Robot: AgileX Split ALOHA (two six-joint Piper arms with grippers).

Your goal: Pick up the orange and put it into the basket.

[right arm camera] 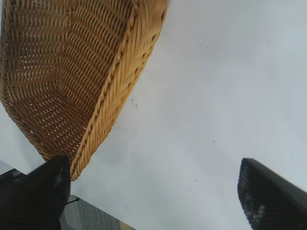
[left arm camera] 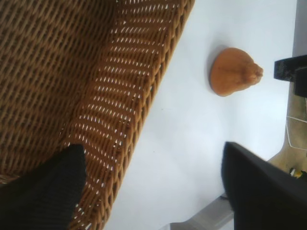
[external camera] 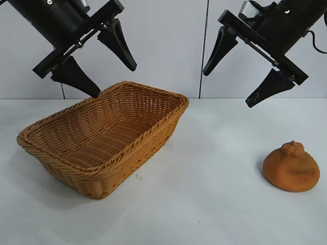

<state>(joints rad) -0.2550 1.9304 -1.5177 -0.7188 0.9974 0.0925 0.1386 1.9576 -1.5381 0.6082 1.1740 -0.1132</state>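
left gripper jaws open | right gripper jaws open | orange missing from right wrist view

The basket lies on the white tabletop, its woven inside and braided rim in view, nothing in it. The right gripper hangs above, jaws spread wide: one dark fingertip by the basket's corner, the other well apart from the basket over bare tabletop.

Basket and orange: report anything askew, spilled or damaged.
Nothing stands out. The basket sits upright and empty on the table; the orange rests intact, apart to its right. Both grippers, left and right, hang open above.
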